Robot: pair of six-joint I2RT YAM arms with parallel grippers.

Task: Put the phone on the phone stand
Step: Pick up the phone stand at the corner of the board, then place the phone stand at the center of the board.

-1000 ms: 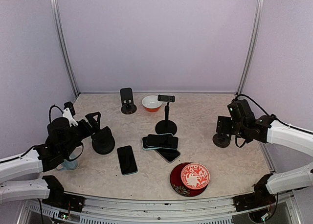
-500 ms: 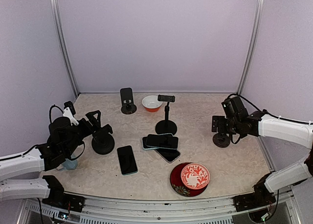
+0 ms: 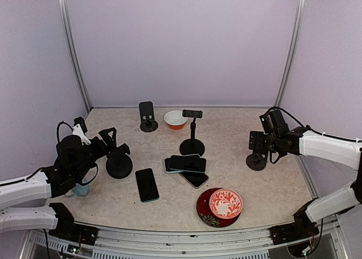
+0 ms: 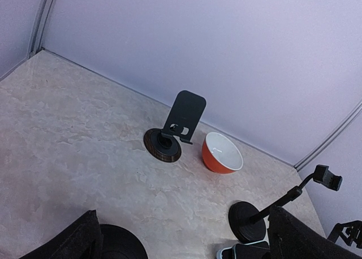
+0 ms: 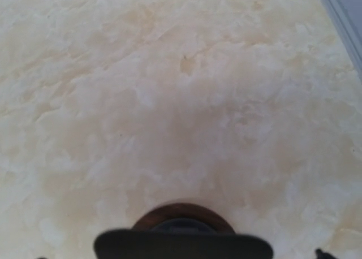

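Top external view: your left gripper hangs near the left edge of the counter, low over the left stand, a black one with a round base. In the left wrist view its fingers sit far apart at the two bottom corners. The jaws are spread wide and hold nothing, with that round base showing between them.

Just right of the left stand, towards the front edge, the lone phone lies flat with its screen up. Nothing touches it, and it is on no stand.

At the back edge the back stand is upright with its plate tilted, and the orange bowl sits just beside it on the right.

Mid-counter the tall stand rises on a thin post with a clamp on top. In front of its base a pile of phones lies flat and overlapping.

Near the front edge, right of centre, are the red dishes, a patterned one resting on a darker one.

Near the right edge your right gripper is right at the top of the right stand. The right wrist view shows that stand's dark plate and round base, with bare counter beyond them. Those jaws are wide open and do not grip the stand.
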